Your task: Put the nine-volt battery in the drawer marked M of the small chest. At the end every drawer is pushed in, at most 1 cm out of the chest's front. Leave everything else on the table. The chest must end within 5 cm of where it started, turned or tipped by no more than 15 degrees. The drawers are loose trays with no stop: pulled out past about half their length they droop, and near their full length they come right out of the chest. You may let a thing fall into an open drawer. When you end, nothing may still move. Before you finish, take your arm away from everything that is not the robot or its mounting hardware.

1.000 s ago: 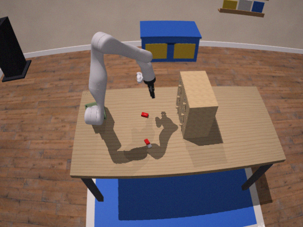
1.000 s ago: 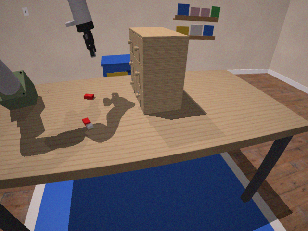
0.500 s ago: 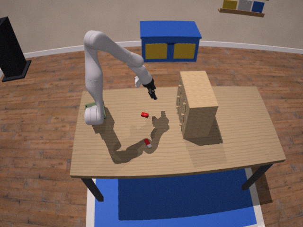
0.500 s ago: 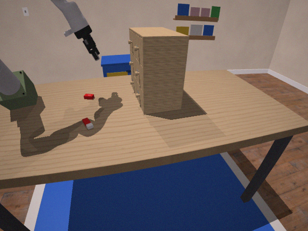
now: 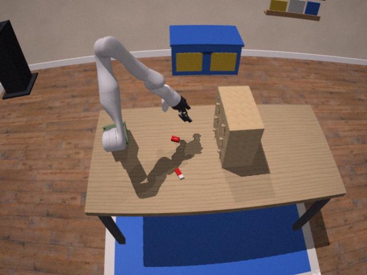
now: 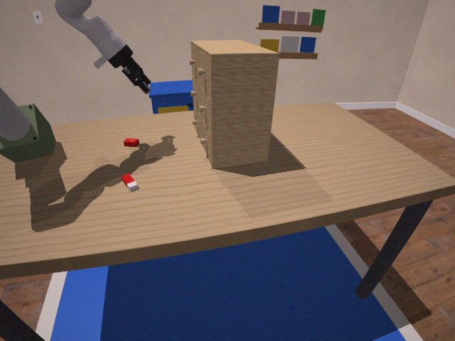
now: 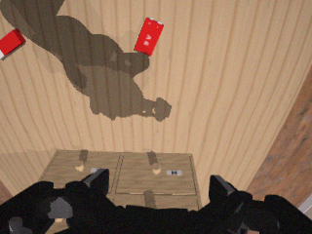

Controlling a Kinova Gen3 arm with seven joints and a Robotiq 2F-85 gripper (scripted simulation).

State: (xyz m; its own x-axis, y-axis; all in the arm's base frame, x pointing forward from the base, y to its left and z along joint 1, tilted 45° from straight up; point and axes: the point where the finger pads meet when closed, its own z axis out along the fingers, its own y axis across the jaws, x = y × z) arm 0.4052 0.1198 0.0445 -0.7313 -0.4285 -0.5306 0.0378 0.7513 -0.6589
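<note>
Nine-volt battery: one red block (image 5: 175, 138) (image 6: 131, 142) (image 7: 149, 36), lying flat on the table between the arm's base and the chest. Its long axis runs roughly from base to chest, slightly skewed; the end with small silvery terminals points away from the chest.
Eraser: one red-and-white block (image 5: 179, 173) (image 6: 129, 182) (image 7: 12, 43), also flat, apart from the battery and set at a different angle.
Small chest: one tall, boxy, pale wood-grained chest (image 5: 241, 109) (image 6: 242, 106) (image 7: 195, 177), upright, its drawer fronts facing the arm's side.
Drawers: six round knobs, two columns of three; all fronts look pushed in. The wrist view shows small pale labels, too blurred to read surely.
Gripper: one black gripper (image 5: 190, 114) (image 6: 147, 89) (image 7: 158, 183), its jaws spread fully wide with nothing between them, raised above the table, tilted toward the chest and touching neither block.
Table: one light wood top (image 5: 142, 118) (image 6: 349, 146) (image 7: 234, 88) with fine straight grain.
Rug: one, blue with a white border (image 5: 127, 254) (image 6: 80, 312), beneath.
</note>
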